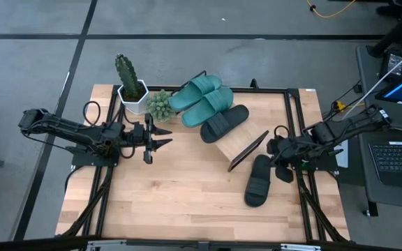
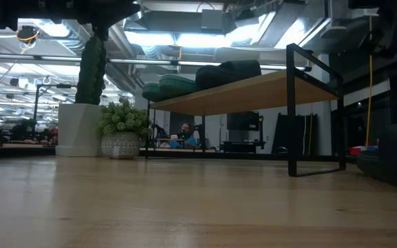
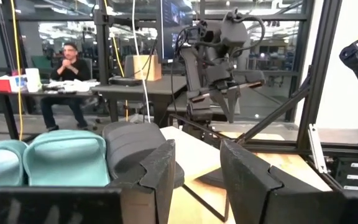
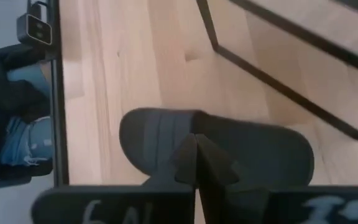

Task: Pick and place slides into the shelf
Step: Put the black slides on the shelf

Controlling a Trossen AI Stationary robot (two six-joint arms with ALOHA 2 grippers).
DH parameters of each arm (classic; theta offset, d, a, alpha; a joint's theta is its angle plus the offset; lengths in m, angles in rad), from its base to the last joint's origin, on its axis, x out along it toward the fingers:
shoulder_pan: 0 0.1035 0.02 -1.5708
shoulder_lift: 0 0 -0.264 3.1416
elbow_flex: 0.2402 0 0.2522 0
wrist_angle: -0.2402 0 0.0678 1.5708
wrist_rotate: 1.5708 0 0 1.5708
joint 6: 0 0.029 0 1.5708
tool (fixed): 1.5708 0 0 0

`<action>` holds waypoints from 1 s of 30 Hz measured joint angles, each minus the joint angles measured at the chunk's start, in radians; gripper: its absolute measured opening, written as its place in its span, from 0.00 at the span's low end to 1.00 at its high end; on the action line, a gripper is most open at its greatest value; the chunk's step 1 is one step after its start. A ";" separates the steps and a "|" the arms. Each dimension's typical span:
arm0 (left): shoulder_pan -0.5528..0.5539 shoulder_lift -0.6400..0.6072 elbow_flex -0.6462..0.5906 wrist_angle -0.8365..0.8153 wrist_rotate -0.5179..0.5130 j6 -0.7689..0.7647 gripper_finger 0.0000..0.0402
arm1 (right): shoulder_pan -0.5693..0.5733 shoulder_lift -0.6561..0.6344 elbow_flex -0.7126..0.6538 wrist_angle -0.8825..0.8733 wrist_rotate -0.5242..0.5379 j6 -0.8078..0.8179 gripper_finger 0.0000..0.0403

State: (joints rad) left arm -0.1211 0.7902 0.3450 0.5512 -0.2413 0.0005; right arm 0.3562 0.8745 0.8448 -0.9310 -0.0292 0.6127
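a: where's the last black slide (image 1: 259, 180)?

b: on the counter (image 1: 173, 202), beside the shelf (image 1: 246, 143). our right end effector (image 1: 273, 155), fingers pressed together, hangs just above its far end; it runs lengthwise toward us. the left end effector (image 1: 165, 137) waits, half spread.

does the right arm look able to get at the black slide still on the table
Probably yes. The right gripper, shut, hovers right beside the black slide lying on the table, with nothing between them. The shelf stands just beside it but off the slide. It must open first.

Matt black slide (image 4: 229, 149) on smooth wood table (image 4: 135, 56).
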 joint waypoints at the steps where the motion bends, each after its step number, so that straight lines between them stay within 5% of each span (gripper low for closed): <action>1: 0.000 0.000 0.000 -0.002 0.000 -0.009 0.30 | 0.007 0.000 0.000 -0.005 0.000 0.012 0.02; 6: 0.000 0.001 0.000 -0.037 0.000 -0.053 0.30 | 0.054 -0.014 -0.083 0.043 -0.001 0.051 0.02; 13: 0.000 0.002 0.000 -0.057 0.000 -0.077 0.30 | 0.080 -0.069 -0.280 0.337 -0.106 0.064 0.01; 23: 0.000 0.002 0.000 -0.057 0.000 -0.077 0.30 | 0.078 -0.121 -0.380 0.338 0.024 0.097 0.09; 30: 0.000 0.002 0.000 -0.066 0.000 -0.079 0.30 | 0.078 -0.120 -0.380 0.343 -0.020 0.168 0.15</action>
State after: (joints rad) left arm -0.1211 0.7918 0.3450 0.4854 -0.2416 -0.0780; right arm 0.4339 0.7544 0.4652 -0.5876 -0.0491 0.7808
